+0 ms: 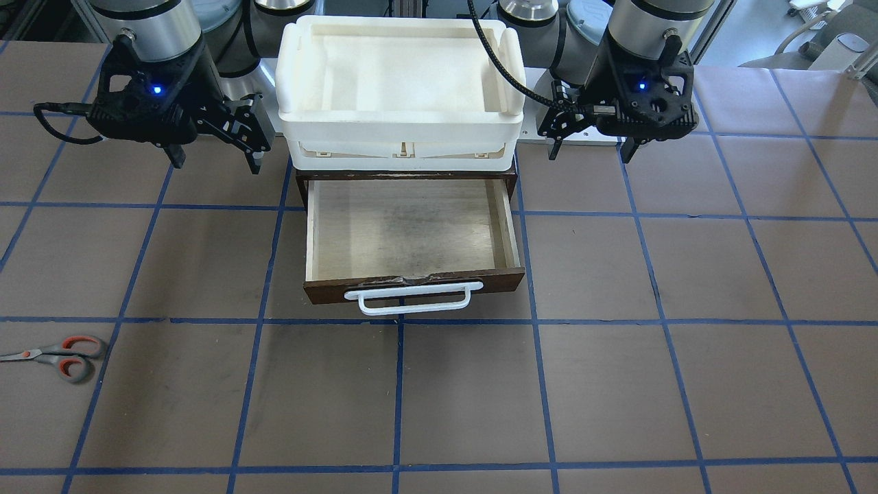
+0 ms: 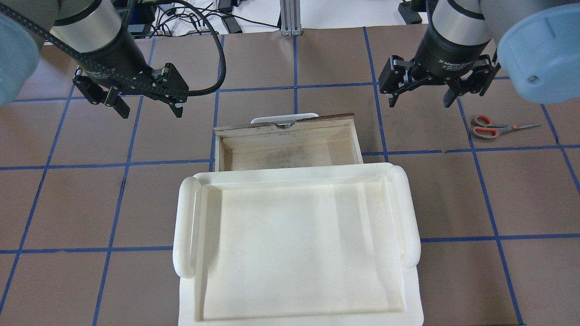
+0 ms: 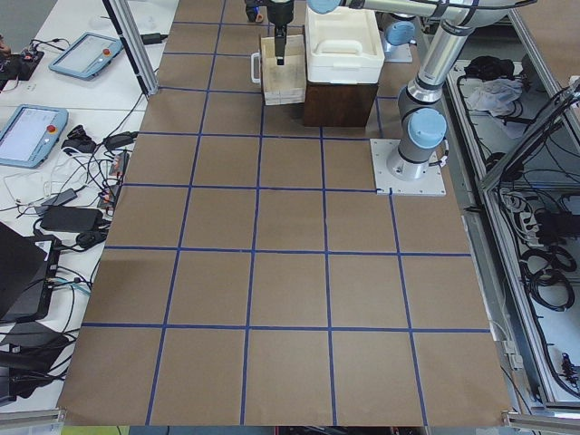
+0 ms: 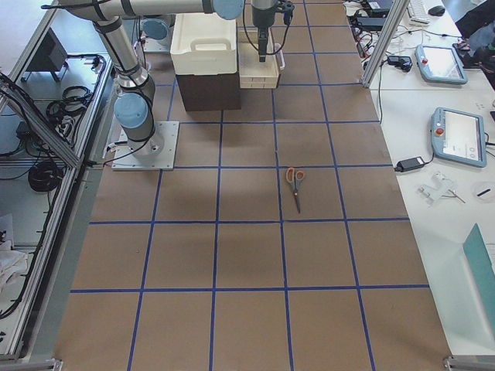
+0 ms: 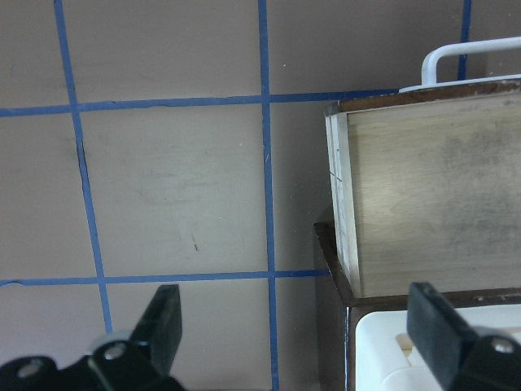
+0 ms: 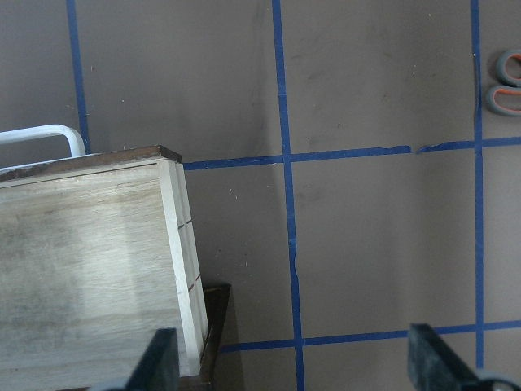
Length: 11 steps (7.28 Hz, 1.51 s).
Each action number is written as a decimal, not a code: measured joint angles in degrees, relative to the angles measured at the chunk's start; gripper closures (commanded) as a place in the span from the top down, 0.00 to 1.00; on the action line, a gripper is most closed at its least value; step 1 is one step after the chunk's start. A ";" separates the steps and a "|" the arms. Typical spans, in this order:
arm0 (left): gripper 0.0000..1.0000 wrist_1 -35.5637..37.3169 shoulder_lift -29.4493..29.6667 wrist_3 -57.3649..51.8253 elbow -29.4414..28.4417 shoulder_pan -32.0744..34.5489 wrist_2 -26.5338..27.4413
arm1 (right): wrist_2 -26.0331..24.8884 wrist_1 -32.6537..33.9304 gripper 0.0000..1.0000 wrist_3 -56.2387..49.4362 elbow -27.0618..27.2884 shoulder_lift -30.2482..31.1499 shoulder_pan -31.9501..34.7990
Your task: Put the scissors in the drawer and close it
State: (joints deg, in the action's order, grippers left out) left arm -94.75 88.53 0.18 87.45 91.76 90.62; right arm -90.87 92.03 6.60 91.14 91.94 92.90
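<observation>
Lying flat, the scissors (image 1: 48,355) rest on the blue-gridded brown table (image 1: 686,391).

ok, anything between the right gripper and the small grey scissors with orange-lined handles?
Nothing. In the overhead view only bare brown table paper and one blue tape line separate the right gripper from the scissors.

Both arms are silver-grey tubes with pale blue joint caps (image 2: 539,45). Each wrist ends in a polished silver cuff (image 2: 457,20) above a black two-finger gripper. The right gripper (image 2: 421,97) carries white lettering (image 2: 448,64) on its round body. A ribbed black cable (image 2: 223,63) loops out beside the left gripper (image 2: 148,106). The angular black camera mounts (image 1: 658,103) each show a small blue light (image 1: 643,86). The near arm's base has a square pale plate (image 3: 385,177).
</observation>
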 measured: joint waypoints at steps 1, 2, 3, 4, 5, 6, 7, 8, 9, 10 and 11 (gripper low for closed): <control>1.00 0.00 -0.01 0.00 0.00 0.00 0.00 | -0.06 0.00 1.00 0.04 0.00 0.00 0.00; 1.00 0.00 -0.02 0.00 0.00 0.00 0.00 | -0.09 0.00 1.00 0.11 0.00 0.01 0.00; 1.00 0.00 -0.02 0.00 0.00 0.00 0.00 | -0.12 0.00 1.00 0.15 0.01 0.01 0.00; 1.00 0.00 -0.02 0.00 0.00 0.00 0.00 | -0.16 0.00 1.00 0.16 0.03 0.02 0.00; 1.00 0.00 -0.02 0.00 0.00 0.00 0.00 | -0.17 -0.05 1.00 0.11 0.04 0.02 0.00; 1.00 0.00 -0.03 0.02 0.00 0.00 0.00 | -0.17 -0.12 1.00 -0.02 0.06 0.01 0.00; 1.00 0.00 -0.03 0.06 0.00 0.00 0.00 | -0.13 -0.12 1.00 -0.16 0.08 -0.11 0.00; 1.00 0.00 -0.03 0.08 0.00 0.00 0.00 | -0.09 0.12 1.00 -0.19 0.08 -0.30 0.03; 1.00 0.00 -0.03 0.08 0.00 0.00 0.00 | -0.05 0.39 1.00 -0.01 0.09 -0.55 0.06; 1.00 0.00 -0.02 0.09 0.00 0.00 0.00 | -0.02 0.45 1.00 0.24 0.09 -0.82 0.07; 1.00 0.00 -0.02 0.09 0.00 0.00 0.00 | -0.02 0.49 1.00 0.26 0.09 -0.99 0.09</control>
State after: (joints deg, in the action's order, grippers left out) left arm -94.75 88.51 0.26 87.45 91.76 90.61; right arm -90.88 92.52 6.86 91.23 90.95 92.99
